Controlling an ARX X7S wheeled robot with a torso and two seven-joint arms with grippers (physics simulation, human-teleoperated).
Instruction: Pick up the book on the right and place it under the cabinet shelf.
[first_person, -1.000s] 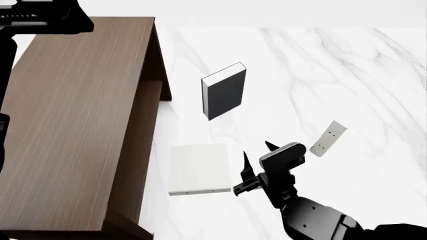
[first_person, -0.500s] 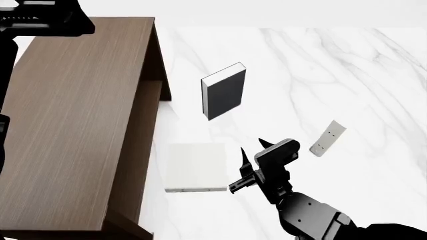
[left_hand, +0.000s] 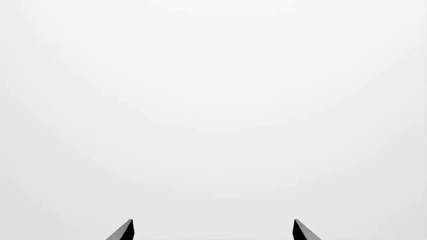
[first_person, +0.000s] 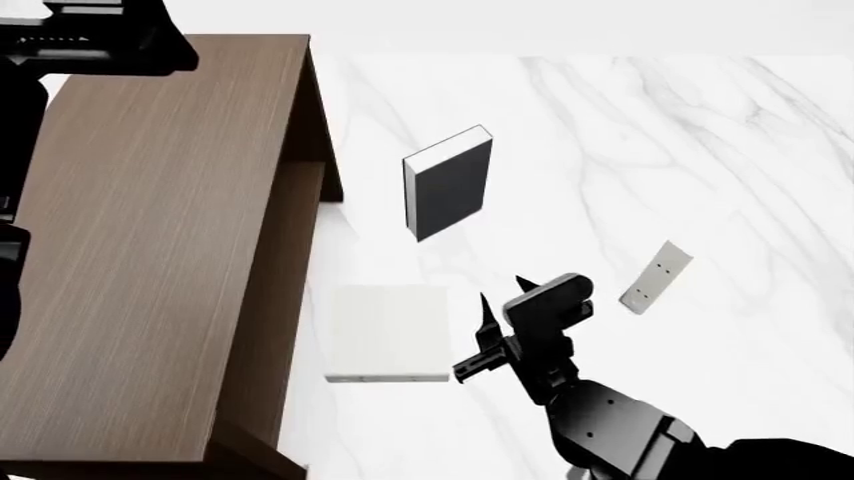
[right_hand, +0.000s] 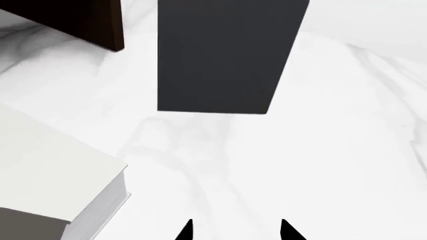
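The book (first_person: 388, 332), plain white, lies flat on the marble floor close to the open side of the dark-brown cabinet shelf (first_person: 147, 250). My right gripper (first_person: 475, 340) is open right at the book's right edge, with nothing between its fingers. The right wrist view shows its two black tips apart (right_hand: 236, 230). It also shows the book's corner (right_hand: 53, 170) off to one side and a cabinet corner (right_hand: 73, 20) further away. My left gripper (left_hand: 213, 230) is open and faces blank white. In the head view its arm (first_person: 87, 35) hangs above the cabinet's far corner.
A black-covered book (first_person: 450, 185) (right_hand: 227, 55) with white page edges stands upright beyond the white book. A small white slab (first_person: 655, 275) with two dots lies to the right of my right gripper. White marble floor (first_person: 694, 150) stretches to the right.
My right gripper has moved a little left, and the white book has slid left with it towards the cabinet. The left arm has crept slightly right.
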